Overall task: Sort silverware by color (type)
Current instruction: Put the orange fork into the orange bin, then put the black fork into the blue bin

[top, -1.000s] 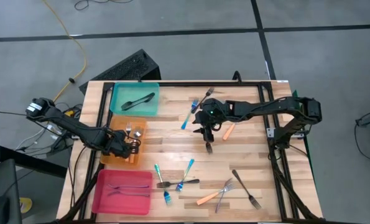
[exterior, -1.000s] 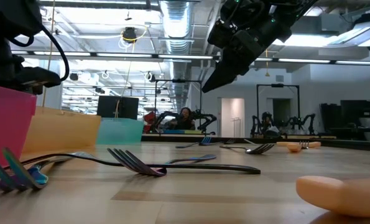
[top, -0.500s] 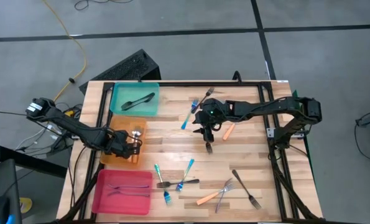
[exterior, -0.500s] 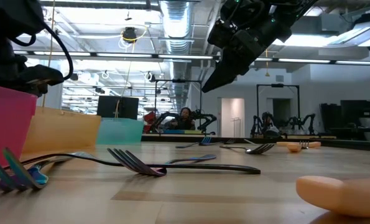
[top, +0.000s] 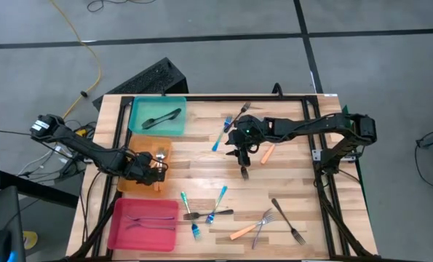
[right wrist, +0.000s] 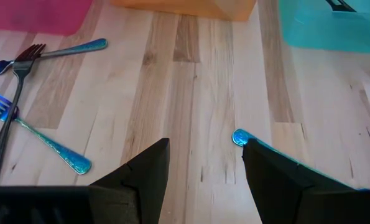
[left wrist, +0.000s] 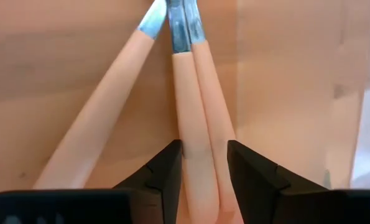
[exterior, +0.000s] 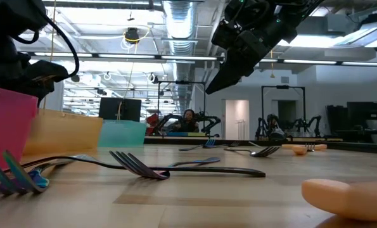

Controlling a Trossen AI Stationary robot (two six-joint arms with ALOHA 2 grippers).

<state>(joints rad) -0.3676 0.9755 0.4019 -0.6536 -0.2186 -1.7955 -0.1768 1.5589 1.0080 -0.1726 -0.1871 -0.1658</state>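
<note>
My left gripper [top: 156, 169] hangs over the orange tray [top: 137, 182], pointing steeply down, fingers apart. In its wrist view three orange-handled forks lie on the tray floor, and two of their handles [left wrist: 200, 124] run between the fingers. My right gripper [top: 244, 172] hovers open above the table's middle with nothing between its fingers; a blue fork's handle end [right wrist: 239, 137] lies beside one finger. Loose silverware lies on the wood: a blue fork [top: 220, 135], an orange one [top: 267, 153], and a mixed cluster [top: 205, 212] near the front. My left gripper's fingers [left wrist: 166, 174] stand on either side of two orange handles that lie flat in the tray. Whether either finger touches a handle, I cannot tell.
A teal tray [top: 174, 127] at the far left holds a dark utensil [top: 161, 117]. A pink tray [top: 121, 233] at the near left holds forks. More forks lie at the front right [top: 263, 222]. Bare wood shows between my right gripper and the orange tray.
My left gripper has turned a little at the wrist while staying over the orange tray. My right gripper has kept still.
</note>
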